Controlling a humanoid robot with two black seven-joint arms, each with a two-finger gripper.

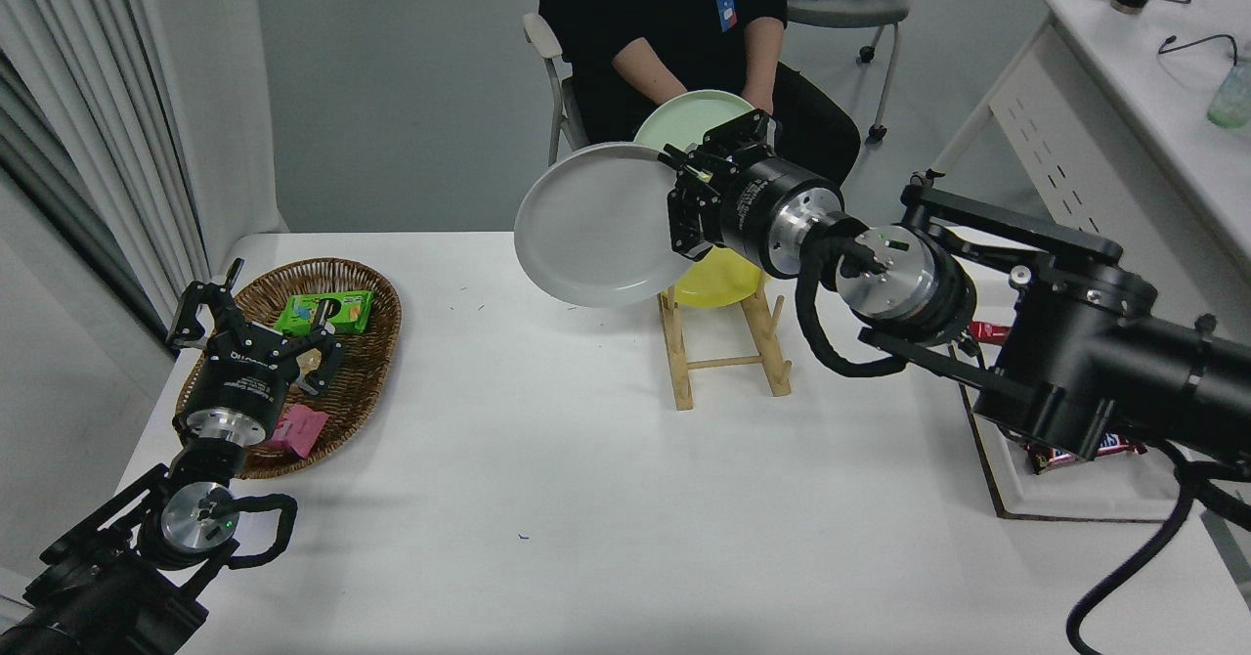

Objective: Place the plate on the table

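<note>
Head view, left to right: my left hand [256, 337] sits parked, fingers spread, over the basket [293, 362]. My right hand [681, 207] grips the grey plate [594, 223] by its rim, tilted, off the rack [725, 347]. Lowering it onto the bench [547, 499] remains.

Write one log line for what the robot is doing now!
right gripper: shut on plate | plate: tilted, held above table, off wooden rack | left gripper: open, parked over basket
</note>
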